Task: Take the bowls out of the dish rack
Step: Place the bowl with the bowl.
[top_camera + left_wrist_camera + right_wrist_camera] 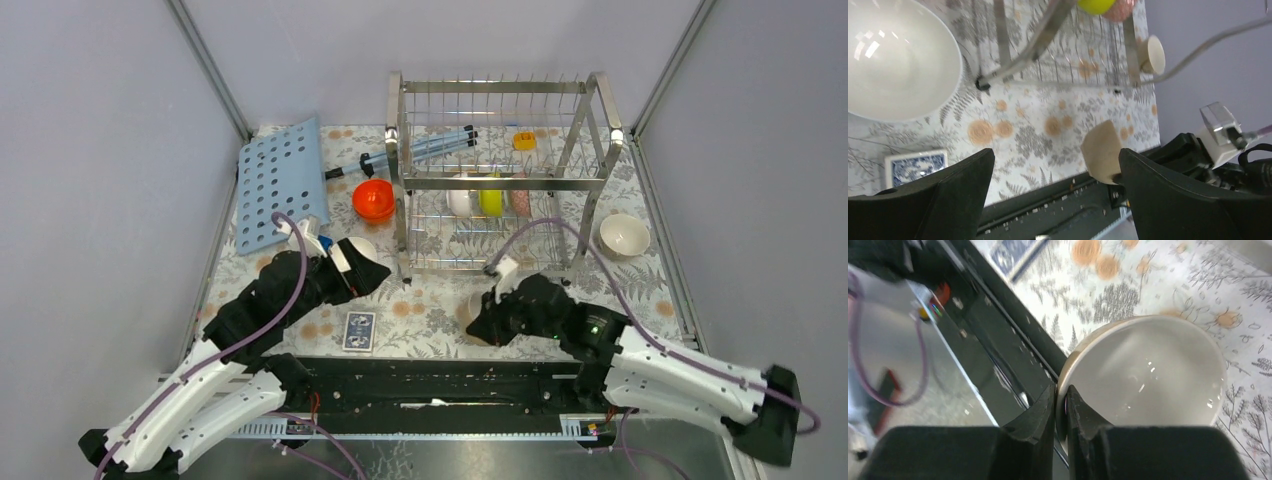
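The steel dish rack (500,180) stands at the back centre. Its lower tier holds a white bowl (459,200), a yellow bowl (490,198) and a pink bowl (520,200) on edge. My right gripper (483,326) (1061,396) is shut on the rim of a beige bowl (1148,375), low over the table near its front edge. The beige bowl also shows in the left wrist view (1103,150). My left gripper (375,275) (1055,155) is open and empty, beside a white bowl (893,60) that sits on the table (360,248).
An orange bowl (373,199) sits left of the rack and a cream bowl (624,235) to its right. A light-blue perforated board (278,180) leans at the back left. A playing card (359,330) lies near the front edge. Blue tubes (430,148) lie on the table behind the rack.
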